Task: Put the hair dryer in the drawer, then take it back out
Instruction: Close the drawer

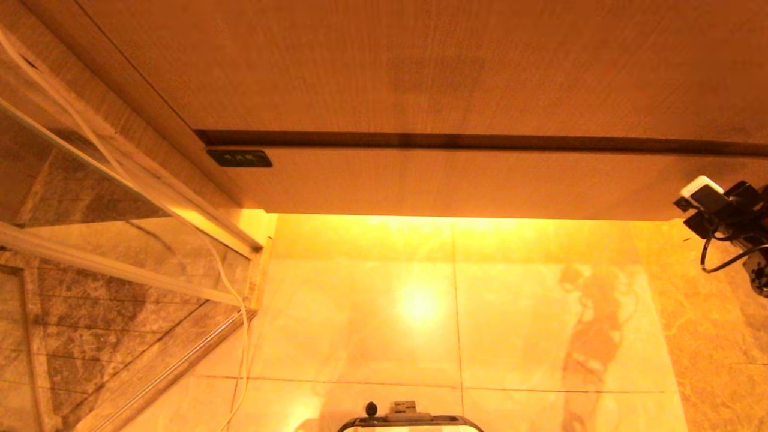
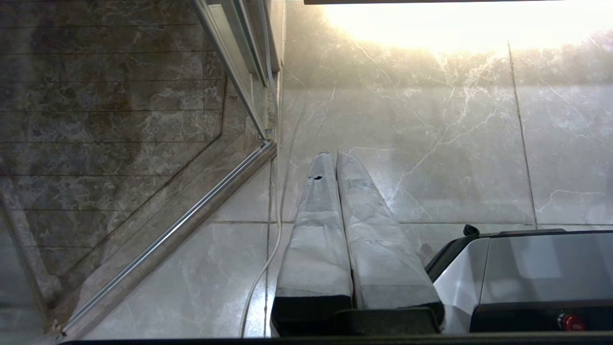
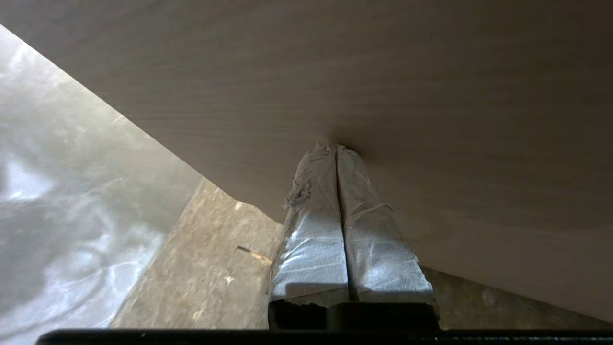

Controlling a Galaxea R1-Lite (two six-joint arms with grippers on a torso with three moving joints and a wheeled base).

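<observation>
- The drawer (image 1: 456,183) runs across the middle of the head view under the countertop (image 1: 420,66). Its flat wood front appears pushed in, with only a dark seam above it and a small dark label plate (image 1: 239,158) at its left end.
- The hair dryer is in none of the views. It may be inside the drawer or out of frame; I cannot tell which.
- The right gripper (image 3: 335,147) is at the far right of the head view, by the drawer's right end. In its wrist view the two taped fingers (image 3: 311,225) are pressed together, holding nothing, with the tips at or nearly touching the wood face.
- The left gripper (image 2: 330,155) hangs low over the marble floor (image 2: 431,143) beside the robot's base (image 2: 527,268), fingers pressed together and empty. It looks parked.
- Risk: the front shows no handle, so closed tips may slide across the smooth wood without catching an edge.
- Risk: working at the right end only could skew the wide drawer and make it bind.
- Risk: pressing in too hard could scuff the front or tear the finger tape.
- Risk: with the dryer unseen, a reach inside would start blind and could snag its cord.
</observation>
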